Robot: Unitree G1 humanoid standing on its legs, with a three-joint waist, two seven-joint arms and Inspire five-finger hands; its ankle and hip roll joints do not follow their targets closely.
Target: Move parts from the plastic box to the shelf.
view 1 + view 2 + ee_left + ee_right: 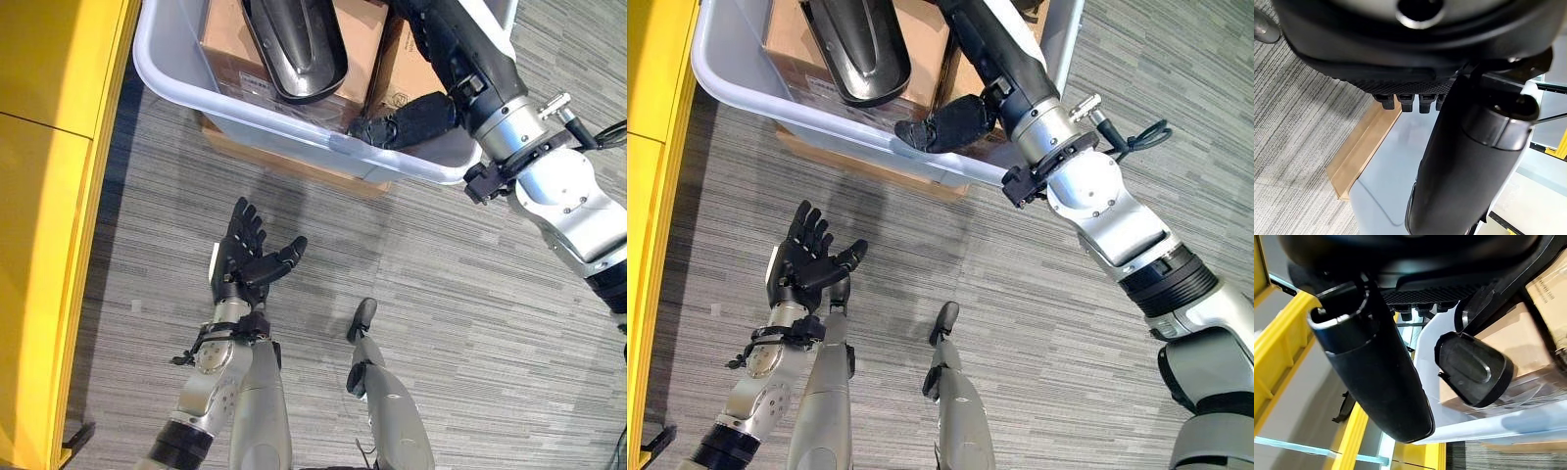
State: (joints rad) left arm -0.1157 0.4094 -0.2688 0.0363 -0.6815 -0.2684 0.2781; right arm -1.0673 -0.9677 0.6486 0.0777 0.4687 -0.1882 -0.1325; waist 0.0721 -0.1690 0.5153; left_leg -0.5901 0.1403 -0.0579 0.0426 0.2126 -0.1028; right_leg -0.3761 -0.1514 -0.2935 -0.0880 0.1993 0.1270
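A pale grey plastic box [245,110] stands on the floor at the top of the view. In it a long glossy black part [294,49] lies on brown cartons [230,39]. My right hand [407,122] reaches over the box's near right corner, open, fingers stretched across the box over the cartons and holding nothing. In the right wrist view the black part [1474,364] lies a little beyond the thumb, apart from it. My left hand [250,255] hovers over the carpet in front of the box, open with the palm facing right and empty.
The yellow shelf [39,196] runs along the left side. The box rests on a flat cardboard sheet [294,162] that sticks out beneath it. Grey striped carpet [441,294] lies between the box and me.
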